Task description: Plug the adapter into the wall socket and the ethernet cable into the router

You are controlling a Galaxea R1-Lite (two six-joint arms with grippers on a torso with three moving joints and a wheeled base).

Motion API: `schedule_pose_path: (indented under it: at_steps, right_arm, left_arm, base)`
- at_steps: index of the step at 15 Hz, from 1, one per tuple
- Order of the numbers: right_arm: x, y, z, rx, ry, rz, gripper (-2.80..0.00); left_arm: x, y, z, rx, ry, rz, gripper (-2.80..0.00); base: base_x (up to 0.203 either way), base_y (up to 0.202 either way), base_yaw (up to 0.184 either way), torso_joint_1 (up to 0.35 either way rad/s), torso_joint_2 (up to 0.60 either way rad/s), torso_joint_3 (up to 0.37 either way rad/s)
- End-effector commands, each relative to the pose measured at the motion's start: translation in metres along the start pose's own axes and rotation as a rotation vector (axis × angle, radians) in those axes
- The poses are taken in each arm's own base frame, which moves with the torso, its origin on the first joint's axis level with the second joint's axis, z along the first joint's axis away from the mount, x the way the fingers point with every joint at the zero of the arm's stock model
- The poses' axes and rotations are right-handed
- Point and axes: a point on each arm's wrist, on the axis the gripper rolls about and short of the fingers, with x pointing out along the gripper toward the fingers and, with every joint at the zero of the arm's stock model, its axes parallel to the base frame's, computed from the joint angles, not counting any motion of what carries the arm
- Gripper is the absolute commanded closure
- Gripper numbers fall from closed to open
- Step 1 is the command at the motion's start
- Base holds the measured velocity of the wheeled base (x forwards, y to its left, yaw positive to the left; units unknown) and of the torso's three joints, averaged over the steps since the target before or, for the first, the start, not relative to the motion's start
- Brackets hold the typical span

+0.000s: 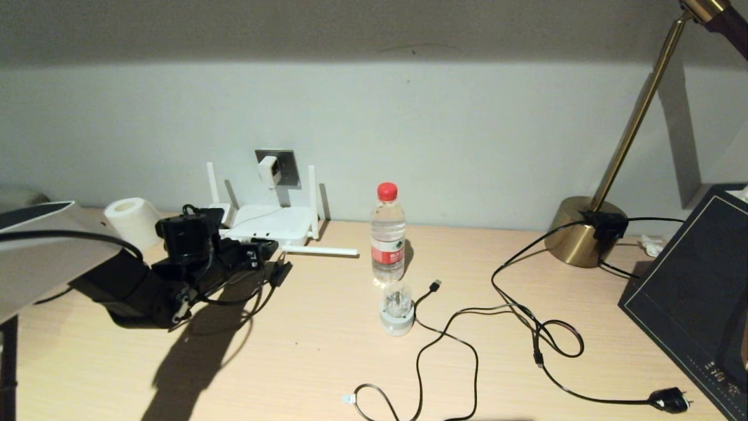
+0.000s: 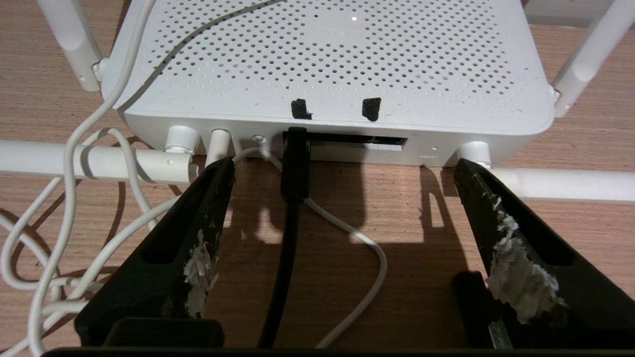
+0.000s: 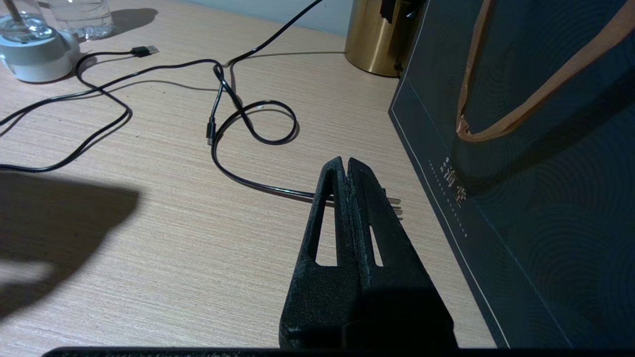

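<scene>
With ethernet cable (image 2: 295,168) in router (image 2: 327,64) port, left pincer (image 2: 342,171) wide, straddling it; right pincer (image 3: 347,166) closed, empty.

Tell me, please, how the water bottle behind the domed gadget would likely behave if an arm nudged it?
The water bottle is tall and slim on a small base, so a push near its red cap would probably tip it. It looks nearly full, so likely heavy enough to resist a light nudge. Once down, its round body would probably roll across the desk.

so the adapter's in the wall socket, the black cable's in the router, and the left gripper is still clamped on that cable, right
Not quite. The left wrist view shows the left gripper open, its fingers either side of the black cable without touching it. The cable is in the router, and the adapter is in the wall socket.
</scene>
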Motion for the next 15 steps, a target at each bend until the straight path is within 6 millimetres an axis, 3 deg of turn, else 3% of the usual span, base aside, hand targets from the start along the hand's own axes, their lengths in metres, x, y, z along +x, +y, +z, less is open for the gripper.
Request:
schedule_pose_path:
  at_steps: [1, 10, 11, 13, 15]
  right_arm:
    - [0.001, 0.0, -0.003, -0.001, 0.013, 0.003, 0.0]
    - [0.001, 0.0, -0.003, -0.001, 0.013, 0.003, 0.0]
    - [0.001, 0.0, -0.003, -0.001, 0.013, 0.003, 0.0]
    - [0.001, 0.0, -0.003, -0.001, 0.013, 0.003, 0.0]
    - [0.001, 0.0, -0.003, -0.001, 0.013, 0.003, 0.0]
  left_arm:
    - [-0.006, 0.0, 0.005, 0.001, -0.012, -0.001, -2.8]
    - [-0.046, -0.009, 0.029, 0.01, -0.057, -0.013, -2.8]
    - [-0.053, -0.009, 0.033, 0.012, -0.066, -0.012, 0.0]
    - [-0.071, -0.009, 0.048, 0.015, -0.112, -0.009, 0.0]
    - [-0.099, -0.011, 0.075, 0.021, -0.199, -0.009, 0.0]
  base:
    - [0.0, 0.0, 0.0, 0.0, 0.0, 0.0]
    - [0.0, 0.0, 0.0, 0.0, 0.0, 0.0]
    - [0.0, 0.0, 0.0, 0.0, 0.0, 0.0]
    - [0.0, 0.0, 0.0, 0.0, 0.0, 0.0]
    - [0.0, 0.0, 0.0, 0.0, 0.0, 0.0]
